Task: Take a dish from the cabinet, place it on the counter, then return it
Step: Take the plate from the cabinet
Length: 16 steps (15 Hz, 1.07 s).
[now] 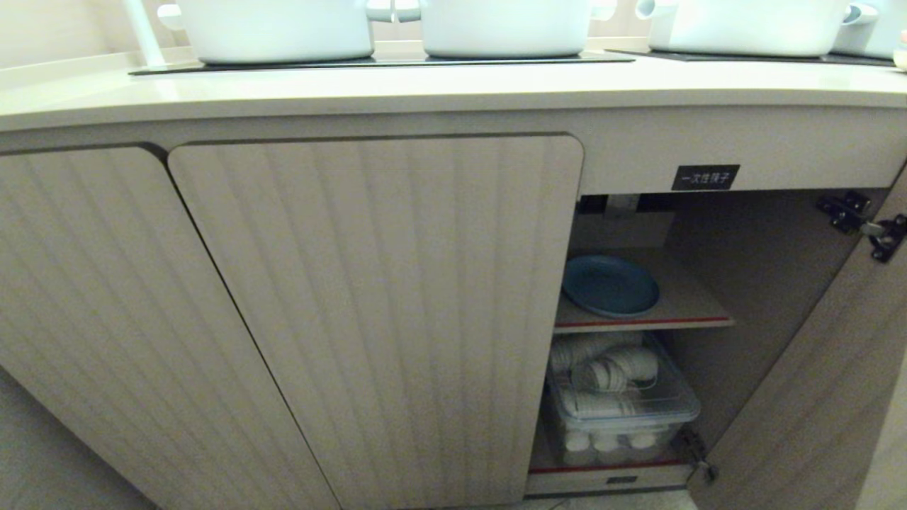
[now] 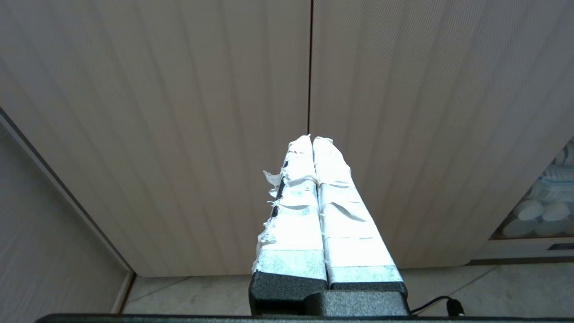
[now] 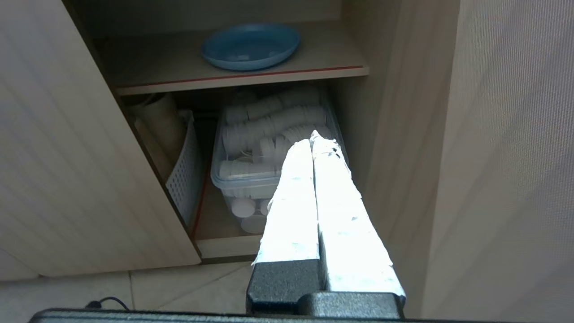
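Dish: the light-blue dish (image 1: 610, 285) lies flat on the cabinet's inner shelf (image 1: 691, 306), toward its left side and near the front edge, so you can reach it from outside without going deep.
Cabinet: the cabinet (image 1: 375, 312) has its right door (image 1: 815, 397) swung wide on its hinge (image 1: 861, 223), which is why the shelf and the space below stand exposed; the two ribbed doors to the left are closed.
Below the shelf: a clear plastic bin (image 1: 623, 411) of white cups sits right under the dish, with a white slotted basket (image 3: 186, 179) beside it. Come in above the shelf edge, or you could knock them.
Desk: the cream desk (image 1: 453, 88) above carries white pots (image 1: 276, 28) on black cooktop panels. The bare front strip looks to me like the place to set the dish.
Right tool: your right tool (image 3: 314, 137) is clenched with nothing between its taped fingers (image 3: 291, 197). It hangs low in front of the open compartment, pointing at the bin. It seems the better placed for the pick, but you must release it first and raise it to shelf height.
Left tool: your left tool (image 2: 310, 140) is also clenched and empty, facing the seam between the two closed doors, well away from the dish.
Stage: nothing is lifted yet.
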{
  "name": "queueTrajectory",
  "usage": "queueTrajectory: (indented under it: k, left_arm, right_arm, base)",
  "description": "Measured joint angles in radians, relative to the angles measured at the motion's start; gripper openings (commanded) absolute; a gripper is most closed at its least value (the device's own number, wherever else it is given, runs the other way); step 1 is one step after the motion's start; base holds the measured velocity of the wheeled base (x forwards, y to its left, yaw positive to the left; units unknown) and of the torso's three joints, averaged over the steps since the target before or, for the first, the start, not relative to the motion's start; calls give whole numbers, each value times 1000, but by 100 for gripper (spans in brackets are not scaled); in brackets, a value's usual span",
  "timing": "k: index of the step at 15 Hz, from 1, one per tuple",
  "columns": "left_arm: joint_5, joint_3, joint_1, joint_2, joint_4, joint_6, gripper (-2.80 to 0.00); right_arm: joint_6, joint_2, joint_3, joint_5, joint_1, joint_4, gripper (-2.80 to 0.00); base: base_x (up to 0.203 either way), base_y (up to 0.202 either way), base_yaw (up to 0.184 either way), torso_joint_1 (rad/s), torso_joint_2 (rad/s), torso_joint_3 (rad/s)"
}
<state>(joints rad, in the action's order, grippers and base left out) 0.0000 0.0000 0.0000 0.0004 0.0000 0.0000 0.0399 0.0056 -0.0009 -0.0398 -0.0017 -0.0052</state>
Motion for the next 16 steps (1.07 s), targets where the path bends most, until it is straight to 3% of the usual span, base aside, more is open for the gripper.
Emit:
queueTrajectory:
  k: [5,16]
  left_arm:
    - [0,0,0,0,0,0,-280]
    - [0,0,0,0,0,0,-280]
  right_arm:
    - [-53,114,0,5,-6,0,-280]
    - [-197,613,-115,101,-141,-155,-280]
  base:
    - [0,0,0,0,0,0]
    - [0,0,0,0,0,0]
